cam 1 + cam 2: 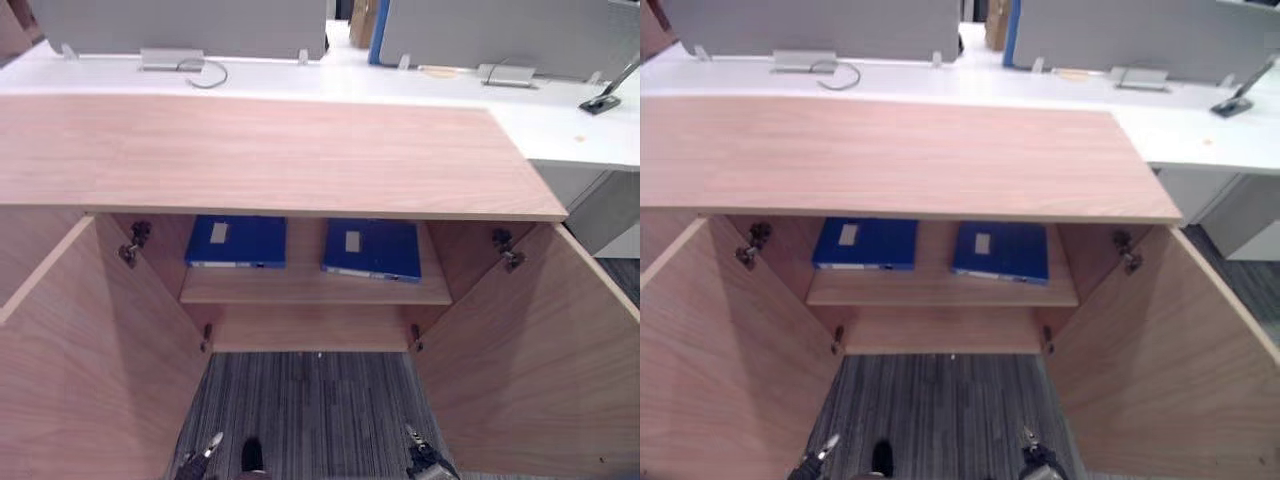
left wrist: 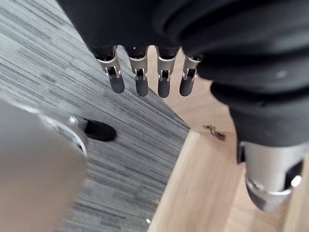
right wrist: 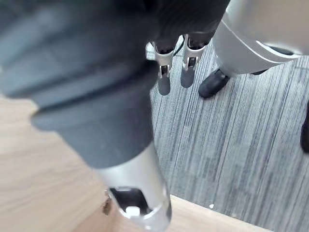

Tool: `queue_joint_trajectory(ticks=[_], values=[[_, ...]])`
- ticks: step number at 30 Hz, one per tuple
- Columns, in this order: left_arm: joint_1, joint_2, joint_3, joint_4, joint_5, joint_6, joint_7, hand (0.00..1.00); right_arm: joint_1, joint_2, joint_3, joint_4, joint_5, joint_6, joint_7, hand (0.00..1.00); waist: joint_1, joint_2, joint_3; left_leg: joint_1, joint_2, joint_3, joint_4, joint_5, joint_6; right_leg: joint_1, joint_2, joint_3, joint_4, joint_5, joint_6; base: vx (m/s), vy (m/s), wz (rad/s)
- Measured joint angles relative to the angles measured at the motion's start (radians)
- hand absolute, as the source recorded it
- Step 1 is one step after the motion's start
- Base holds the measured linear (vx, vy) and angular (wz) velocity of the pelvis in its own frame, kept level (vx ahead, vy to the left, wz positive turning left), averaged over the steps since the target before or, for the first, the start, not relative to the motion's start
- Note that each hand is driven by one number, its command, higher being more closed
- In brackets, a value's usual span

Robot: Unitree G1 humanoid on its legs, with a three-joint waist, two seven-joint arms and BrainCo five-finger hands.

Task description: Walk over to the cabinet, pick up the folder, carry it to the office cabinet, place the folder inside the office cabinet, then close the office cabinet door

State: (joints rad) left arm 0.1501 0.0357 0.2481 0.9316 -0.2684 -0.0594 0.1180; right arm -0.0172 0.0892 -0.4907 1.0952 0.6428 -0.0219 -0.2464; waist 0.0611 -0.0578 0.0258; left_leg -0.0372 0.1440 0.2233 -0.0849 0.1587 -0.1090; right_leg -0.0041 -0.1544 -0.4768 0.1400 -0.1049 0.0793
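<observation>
The wooden cabinet [image 1: 270,150] stands against a white table [image 1: 560,120] with its left door [image 1: 90,370] and right door [image 1: 530,350] both swung wide open over the grey carpet [image 1: 300,410]. On the shelf [image 1: 310,285] inside lie two blue folders flat and side by side but apart, the left folder [image 1: 237,240] and the right folder [image 1: 372,248]. The left hand [image 2: 139,81] and the right hand [image 3: 164,75] hang low over the carpet between the doors, fingers straight and apart, holding nothing.
</observation>
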Motion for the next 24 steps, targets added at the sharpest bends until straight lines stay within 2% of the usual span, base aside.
queue_joint_trajectory(ticks=[2, 3, 4, 5, 6, 7, 9, 10, 12, 13, 14, 15, 16, 18, 21, 24], values=[[-0.006, 0.000, -0.003, -0.001, 0.005, -0.006, -0.010, 0.00, -0.001, 0.000, 0.004, -0.001, 0.003, 0.000, 0.002, 0.00, 0.000, -0.001, 0.006, 0.001, 0.007, 0.017, 0.078, -0.047, 0.003, 0.024, -0.003, 0.025, 0.006, 0.000, -0.001, -0.02, 0.011, -0.32], [-0.005, -0.001, -0.001, -0.001, 0.006, -0.008, -0.010, 0.00, -0.010, 0.000, 0.006, -0.004, 0.002, 0.000, 0.003, 0.00, 0.001, 0.003, 0.017, -0.016, 0.019, 0.025, 0.165, -0.095, 0.006, 0.034, -0.003, 0.039, 0.010, -0.002, -0.003, -0.06, -0.019, -0.39], [0.000, -0.008, 0.007, -0.003, 0.003, -0.009, -0.011, 0.00, -0.011, -0.005, 0.030, -0.006, -0.021, -0.001, 0.004, 0.00, 0.000, 0.019, 0.024, -0.058, 0.052, 0.037, 0.312, -0.172, 0.011, 0.042, 0.009, 0.054, 0.015, -0.013, -0.005, -0.08, -0.019, -0.37], [0.002, -0.014, 0.012, -0.006, 0.002, -0.010, -0.011, 0.00, -0.014, -0.009, 0.057, -0.011, -0.036, -0.002, 0.005, 0.00, 0.000, 0.029, 0.026, -0.082, 0.075, 0.040, 0.385, -0.207, 0.014, 0.047, 0.019, 0.062, 0.016, -0.020, -0.004, -0.07, -0.003, -0.41], [0.005, -0.023, 0.025, -0.020, 0.002, -0.010, -0.012, 0.00, -0.018, -0.009, 0.098, -0.017, -0.069, -0.003, 0.007, 0.00, 0.003, 0.046, 0.037, -0.119, 0.113, 0.046, 0.511, -0.247, 0.035, 0.062, 0.039, 0.080, 0.019, -0.026, -0.013, -0.06, 0.026, -0.42], [0.011, -0.023, 0.033, -0.029, 0.000, -0.012, -0.014, 0.00, -0.024, -0.009, 0.145, -0.013, -0.109, 0.000, 0.010, 0.00, 0.005, 0.048, 0.042, -0.150, 0.139, 0.044, 0.611, -0.255, 0.048, 0.069, 0.047, 0.101, 0.019, -0.027, -0.013, -0.05, 0.036, -0.43], [0.013, -0.027, 0.035, -0.037, -0.004, -0.014, -0.016, 0.00, -0.031, -0.011, 0.179, -0.013, -0.151, 0.003, 0.013, 0.00, 0.010, 0.050, 0.043, -0.175, 0.148, 0.025, 0.696, -0.254, 0.049, 0.076, 0.049, 0.128, 0.022, -0.026, -0.014, -0.03, 0.070, -0.36], [0.012, -0.029, 0.036, -0.036, -0.003, -0.015, -0.016, 0.00, -0.032, -0.011, 0.178, -0.012, -0.212, 0.004, 0.016, 0.00, 0.011, 0.047, 0.046, -0.196, 0.142, 0.002, 0.724, -0.262, 0.046, 0.075, 0.044, 0.144, 0.023, -0.026, -0.014, 0.00, 0.101, -0.27], [0.012, -0.041, 0.044, -0.029, -0.002, -0.015, -0.017, 0.00, -0.035, -0.011, 0.179, -0.012, -0.275, 0.014, 0.020, 0.00, 0.015, 0.061, 0.045, -0.162, 0.116, -0.023, 0.654, -0.303, 0.031, 0.061, 0.036, 0.167, 0.030, -0.024, -0.007, 0.04, 0.157, -0.30], [0.010, -0.046, 0.049, -0.018, 0.002, -0.014, -0.017, 0.00, -0.042, -0.015, 0.194, -0.012, -0.294, 0.024, 0.021, 0.00, 0.015, 0.073, 0.046, -0.106, 0.102, -0.020, 0.556, -0.330, 0.004, 0.038, 0.029, 0.181, 0.041, -0.022, -0.003, 0.06, 0.182, -0.28], [0.004, -0.045, 0.049, -0.012, 0.005, -0.014, -0.017, 0.00, -0.046, -0.018, 0.206, -0.011, -0.305, 0.026, 0.024, 0.00, 0.015, 0.073, 0.051, -0.100, 0.094, -0.015, 0.527, -0.337, 0.003, 0.033, 0.025, 0.182, 0.038, -0.018, 0.001, 0.07, 0.211, -0.16], [-0.009, -0.044, 0.050, -0.007, 0.007, -0.013, -0.017, 0.00, -0.049, -0.019, 0.207, -0.010, -0.315, 0.032, 0.029, 0.00, 0.019, 0.073, 0.061, -0.100, 0.078, -0.008, 0.512, -0.334, 0.007, 0.037, 0.016, 0.184, 0.009, -0.001, -0.001, 0.06, 0.166, 0.01], [-0.015, -0.045, 0.050, 0.005, 0.012, -0.012, -0.017, 0.00, -0.052, -0.020, 0.203, 0.001, -0.323, 0.037, 0.030, 0.00, 0.019, 0.075, 0.061, -0.089, 0.055, -0.005, 0.491, -0.330, 0.014, 0.057, 0.008, 0.183, -0.032, 0.032, 0.017, 0.07, 0.150, 0.02], [-0.019, -0.050, 0.050, 0.015, 0.029, -0.010, -0.017, 0.00, -0.056, -0.019, 0.198, 0.011, -0.345, 0.041, 0.037, 0.00, 0.017, 0.077, 0.056, -0.058, 0.023, 0.003, 0.452, -0.323, 0.024, 0.088, -0.008, 0.182, -0.074, 0.055, 0.030, 0.08, 0.078, 0.02], [-0.025, -0.053, 0.049, 0.035, 0.051, -0.010, -0.017, 0.00, -0.056, -0.020, 0.176, 0.031, -0.352, 0.044, 0.043, 0.00, 0.016, 0.080, 0.026, -0.044, -0.012, 0.007, 0.404, -0.312, 0.030, 0.094, -0.028, 0.179, -0.111, 0.069, 0.039, 0.11, 0.071, 0.02], [-0.036, -0.052, 0.048, 0.055, 0.066, -0.010, -0.017, 0.00, -0.055, -0.026, 0.144, 0.038, -0.359, 0.054, 0.049, 0.00, 0.016, 0.078, 0.022, -0.001, -0.047, 0.004, 0.363, -0.312, 0.034, 0.123, -0.051, 0.178, -0.131, 0.076, 0.041, 0.13, 0.070, -0.04]])
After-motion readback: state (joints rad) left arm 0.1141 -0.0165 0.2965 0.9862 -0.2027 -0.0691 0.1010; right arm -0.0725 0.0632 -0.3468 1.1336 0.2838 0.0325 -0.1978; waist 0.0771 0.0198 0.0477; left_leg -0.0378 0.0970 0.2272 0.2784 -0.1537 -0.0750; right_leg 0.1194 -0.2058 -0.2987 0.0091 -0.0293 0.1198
